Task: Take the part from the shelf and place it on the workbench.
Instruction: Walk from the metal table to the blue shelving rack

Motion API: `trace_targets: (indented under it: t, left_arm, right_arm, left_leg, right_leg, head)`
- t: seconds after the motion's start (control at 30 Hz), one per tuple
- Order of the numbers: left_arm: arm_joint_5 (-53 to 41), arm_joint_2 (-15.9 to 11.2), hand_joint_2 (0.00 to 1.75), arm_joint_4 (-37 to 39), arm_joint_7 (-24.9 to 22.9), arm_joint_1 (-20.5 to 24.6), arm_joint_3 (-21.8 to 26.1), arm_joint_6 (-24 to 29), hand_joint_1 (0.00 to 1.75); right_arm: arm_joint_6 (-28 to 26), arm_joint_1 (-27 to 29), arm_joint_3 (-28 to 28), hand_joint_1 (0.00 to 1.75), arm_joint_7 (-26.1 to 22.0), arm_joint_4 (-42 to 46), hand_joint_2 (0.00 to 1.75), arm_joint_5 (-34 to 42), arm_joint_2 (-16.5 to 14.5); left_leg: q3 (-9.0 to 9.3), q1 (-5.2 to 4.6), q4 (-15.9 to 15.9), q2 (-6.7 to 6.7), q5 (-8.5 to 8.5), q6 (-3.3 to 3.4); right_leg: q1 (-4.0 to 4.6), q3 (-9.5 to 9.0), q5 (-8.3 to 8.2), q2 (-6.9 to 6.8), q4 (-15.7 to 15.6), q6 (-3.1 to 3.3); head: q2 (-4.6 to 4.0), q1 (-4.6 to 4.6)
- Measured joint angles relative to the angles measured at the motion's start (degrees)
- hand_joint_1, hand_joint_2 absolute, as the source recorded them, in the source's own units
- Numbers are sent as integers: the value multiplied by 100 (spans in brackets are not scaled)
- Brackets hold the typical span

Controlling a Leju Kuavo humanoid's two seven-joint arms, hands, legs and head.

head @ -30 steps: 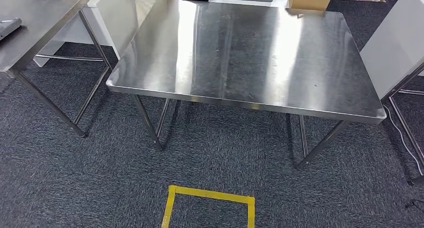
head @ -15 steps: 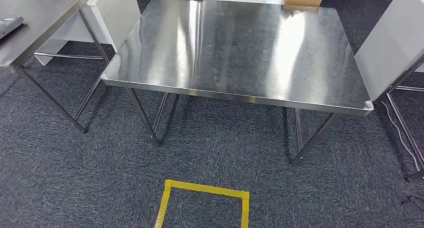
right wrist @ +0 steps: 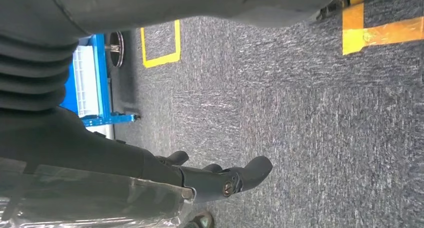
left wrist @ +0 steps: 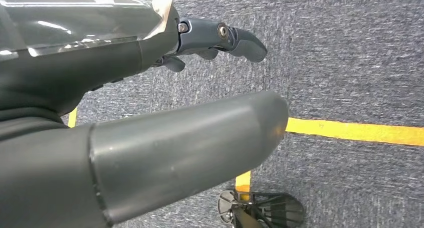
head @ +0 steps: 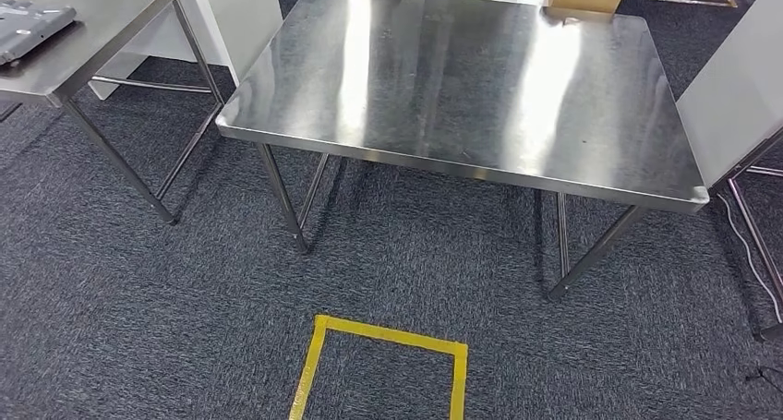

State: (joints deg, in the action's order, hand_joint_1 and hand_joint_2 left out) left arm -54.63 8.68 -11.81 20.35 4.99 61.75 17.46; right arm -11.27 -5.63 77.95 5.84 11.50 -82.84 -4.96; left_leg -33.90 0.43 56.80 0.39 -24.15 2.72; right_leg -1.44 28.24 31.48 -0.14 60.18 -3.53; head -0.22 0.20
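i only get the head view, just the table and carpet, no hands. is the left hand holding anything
observer: no. In the left wrist view the left hand is open and empty over the carpet.
operator: and the right one
observer: the right hand is empty as well.
operator: anything behind me
observer: the right wrist view shows a blue cart standing on the carpet next to a yellow tape outline.
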Motion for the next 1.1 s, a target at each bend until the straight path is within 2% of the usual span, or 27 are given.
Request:
trace_targets:
  t: [0.03,0.07,0.1,0.17,0.2,0.23,0.3,0.33,0.37,0.4,0.43,0.5,0.53,0.57,0.63,0.7,0.73,0.77,0.83,0.87,0.9,0.93,1.0,1.03,1.07,1.1]
  left_arm:
    - [0,-1,0,0,-4,1,0,0,0]
    - [-1,0,0,0,-8,3,0,0,0]
    - [-1,1,0,0,-11,4,0,0,0]
    - [-1,2,0,1,-14,-1,2,0,0]
    - [-1,2,0,1,-16,-6,3,0,0]
    - [-1,2,0,2,-17,-10,4,0,0]
    - [-1,4,0,3,-17,-11,5,0,0]
    - [-1,4,0,3,-17,-11,5,0,0]
    - [-1,4,0,3,-17,-12,6,0,0]
    - [-1,4,0,3,-17,-13,7,0,0]
    - [-2,4,0,3,-17,-13,7,-2,0]
    - [-16,-1,0,3,-15,-10,5,-10,0]
    - [-31,-5,0,3,-14,-7,4,-14,0]
    - [-45,-10,0,3,-14,-5,3,-17,0]
    - [-62,-15,0,3,-16,-2,2,-21,0]
    - [-62,-13,0,3,-17,1,2,-32,0]
    - [-62,-12,0,3,-13,2,2,-39,0]
    - [-61,-11,0,3,-8,3,2,-46,0]
    - [-59,-14,0,3,1,2,3,-50,0]
    - [-58,-15,0,3,4,1,3,-50,0]
    - [-58,-16,0,3,11,0,3,-51,0]
    - [-58,-15,0,3,20,0,3,-51,0]
    - [-56,-14,0,3,39,0,4,-53,0]
    - [-54,-13,0,3,46,0,4,-53,0]
    - [-49,-15,0,3,54,1,5,-53,0]
    - [-44,-17,0,3,61,2,7,-53,0]
  right_arm:
    - [-2,-2,-1,0,6,0,0,0,-1]
    - [-5,-3,-1,0,14,0,0,0,-1]
    - [-8,-3,-2,0,22,0,0,0,-2]
    - [-12,-4,-3,0,30,0,0,1,-2]
    - [-12,-8,-3,0,32,0,0,1,-3]
    - [-13,-10,-3,0,32,0,0,1,-3]
    - [-13,-9,-3,0,34,0,0,0,0]
    - [-13,-5,-3,0,34,0,0,0,2]
    - [-12,-1,-3,0,35,0,0,0,2]
    - [-12,3,-3,0,35,0,0,1,2]
    - [-12,5,-3,0,35,0,0,3,1]
    - [-13,5,-3,0,39,0,0,15,-5]
    - [-14,2,-2,0,46,0,0,23,-12]
    - [-16,-2,-2,0,57,0,0,30,-19]
    - [-25,-14,-1,0,82,0,0,33,-31]
    - [-34,-20,-1,0,92,0,0,33,-33]
    - [-38,-20,-1,0,92,0,0,33,-34]
    - [-40,-20,-1,0,91,0,0,33,-36]
    - [-44,-16,-1,0,87,0,0,34,-43]
    - [-46,-10,-1,0,85,0,0,34,-45]
    - [-49,-4,-1,0,78,0,0,35,-44]
    - [-54,1,-1,0,70,0,0,34,-43]
    - [-71,-4,-3,0,56,0,0,26,-40]
    - [-80,-12,-5,0,51,0,0,17,-40]
    - [-88,-18,-10,0,44,0,0,5,-41]
    - [-93,-21,-19,0,35,0,0,-10,-42]
  left_leg:
    - [-24,-4,28,-6,18,-33]
    - [-44,-11,56,-15,37,-64]
    - [-58,-14,63,-26,60,-100]
    - [-91,1,95,-49,66,-163]
    - [-132,15,171,-53,-30,-193]
    - [-208,30,359,-57,-220,-220]
    - [-444,49,1062,-55,-770,-272]
    - [-548,56,1435,-55,-977,-293]
    - [-584,61,1676,-55,-1068,-304]
    - [-520,65,1707,-54,-1037,-302]
    - [-338,67,1504,-54,-908,-288]
    - [211,60,698,-56,-609,-229]
    - [433,47,341,-57,-522,-196]
    - [558,31,120,-58,-493,-170]
    - [579,0,7,-57,-495,-132]
    - [538,17,-64,-39,-429,-54]
    - [504,25,-98,-28,-378,-3]
    - [462,31,-123,-15,-324,39]
    - [348,5,-118,-5,-242,76]
    - [292,-5,-112,-3,-204,76]
    - [241,-11,-103,-1,-169,71]
    - [193,-14,-90,-1,-139,62]
    - [117,-18,-51,-3,-94,28]
    - [83,-25,-27,-5,-71,2]
    - [60,-37,-2,-4,-51,-27]
    - [40,-47,19,-5,-30,-56]
  right_leg:
    - [8,-157,-72,21,-266,-1]
    - [20,-209,-92,43,-393,31]
    - [49,-181,-105,62,-377,77]
    - [17,-109,-135,45,-398,187]
    - [-1,-83,-168,29,-402,252]
    - [-19,-46,-210,11,-409,317]
    - [-4,35,-286,-18,-405,397]
    - [8,73,-322,-28,-401,408]
    - [20,107,-355,-36,-396,404]
    - [26,136,-383,-39,-390,391]
    - [30,159,-404,-40,-386,375]
    - [38,178,-431,-40,-381,337]
    - [48,185,-448,-40,-378,309]
    - [58,194,-468,-42,-376,276]
    - [70,227,-520,-45,-376,194]
    - [83,301,-481,-42,-302,141]
    - [89,388,-363,-32,-144,146]
    - [91,516,-177,-23,134,169]
    - [77,826,231,-9,912,202]
    - [73,910,343,-8,1203,183]
    - [70,891,363,-8,1295,145]
    - [70,744,293,-8,1137,93]
    - [66,189,62,-8,278,25]
    - [78,-53,-36,-2,-107,34]
    - [90,-179,-91,5,-363,62]
    - [104,-212,-107,13,-464,104]
  head:
    - [0,-1]
    - [0,-4]
    - [0,-14]
    - [0,-28]
    - [0,-40]
    - [0,-56]
    - [0,-88]
    - [0,-96]
    - [0,-96]
    - [0,-98]
    - [0,-99]
    - [0,-105]
    - [0,-105]
    - [0,-107]
    - [0,-112]
    - [0,-103]
    - [0,-82]
    - [0,-53]
    - [0,-10]
    - [0,-1]
    - [0,0]
    - [0,5]
    - [0,15]
    - [0,17]
    - [0,12]
    - [0,6]
